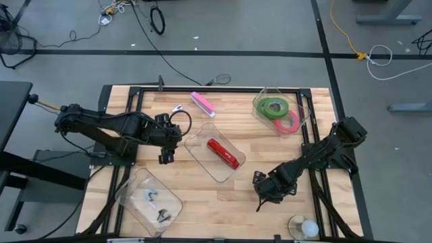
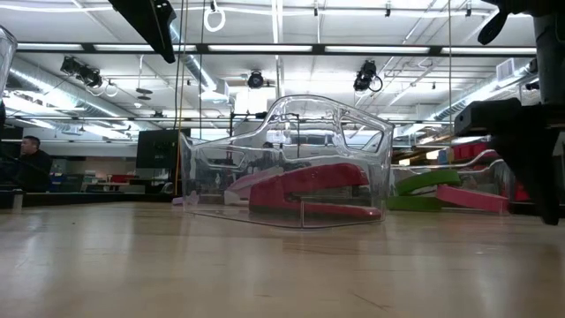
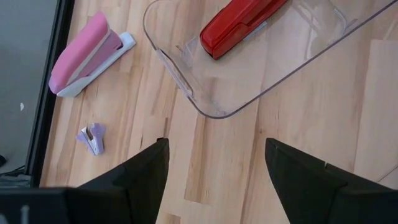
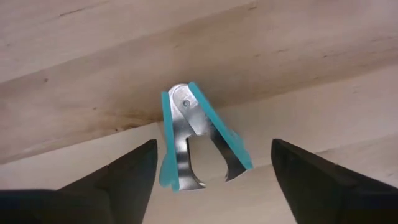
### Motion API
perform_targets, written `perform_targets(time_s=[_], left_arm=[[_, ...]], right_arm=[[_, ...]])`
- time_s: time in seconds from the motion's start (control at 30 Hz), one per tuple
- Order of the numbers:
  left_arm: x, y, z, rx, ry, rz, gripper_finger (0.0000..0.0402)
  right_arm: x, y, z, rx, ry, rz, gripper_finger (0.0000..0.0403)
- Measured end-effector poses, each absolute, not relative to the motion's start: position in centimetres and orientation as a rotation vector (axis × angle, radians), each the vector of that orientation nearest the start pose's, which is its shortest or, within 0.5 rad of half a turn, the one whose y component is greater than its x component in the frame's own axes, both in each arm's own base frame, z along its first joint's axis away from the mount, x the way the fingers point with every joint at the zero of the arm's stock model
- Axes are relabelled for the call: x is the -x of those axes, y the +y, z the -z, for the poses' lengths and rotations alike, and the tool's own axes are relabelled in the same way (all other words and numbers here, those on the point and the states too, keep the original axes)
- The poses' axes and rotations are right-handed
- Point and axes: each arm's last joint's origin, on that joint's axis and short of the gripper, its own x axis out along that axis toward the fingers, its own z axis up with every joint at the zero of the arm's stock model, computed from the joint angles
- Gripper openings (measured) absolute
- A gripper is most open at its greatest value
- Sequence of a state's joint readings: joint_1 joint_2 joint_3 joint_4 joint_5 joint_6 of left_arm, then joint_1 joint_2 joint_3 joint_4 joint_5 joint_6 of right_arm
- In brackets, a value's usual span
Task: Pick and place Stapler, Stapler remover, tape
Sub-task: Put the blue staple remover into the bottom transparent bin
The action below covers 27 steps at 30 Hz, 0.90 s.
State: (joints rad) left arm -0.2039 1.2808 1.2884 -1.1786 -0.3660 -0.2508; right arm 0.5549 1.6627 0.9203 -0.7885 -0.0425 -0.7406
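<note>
Right end effector [image 4: 211, 180] straddling teal stapler remover [image 4: 199, 138]

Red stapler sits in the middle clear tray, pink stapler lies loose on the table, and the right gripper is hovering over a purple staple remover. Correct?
Not quite. The staple remover under the right gripper is teal, as the right wrist view shows. The red stapler is indeed in the middle clear tray, and the pink stapler lies loose on the table.
</note>
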Motion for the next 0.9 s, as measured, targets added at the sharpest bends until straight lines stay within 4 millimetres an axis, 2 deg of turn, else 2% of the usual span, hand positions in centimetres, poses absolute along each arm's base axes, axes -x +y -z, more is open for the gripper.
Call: perform_targets(time_s=[0.4,0.9], left_arm=[[-22.34,-3.56,-33.1,-0.106,1.093,-0.281,0.0265],[-22.34,-3.56,-33.1,-0.106,1.093,-0.281,0.0265]], right_arm=[[-22.77,14.26,-14.84,0.967,1.287,-1.031,0.0214],[-22.49,14.09,-14.83,0.926,1.343,-0.999,0.0162]])
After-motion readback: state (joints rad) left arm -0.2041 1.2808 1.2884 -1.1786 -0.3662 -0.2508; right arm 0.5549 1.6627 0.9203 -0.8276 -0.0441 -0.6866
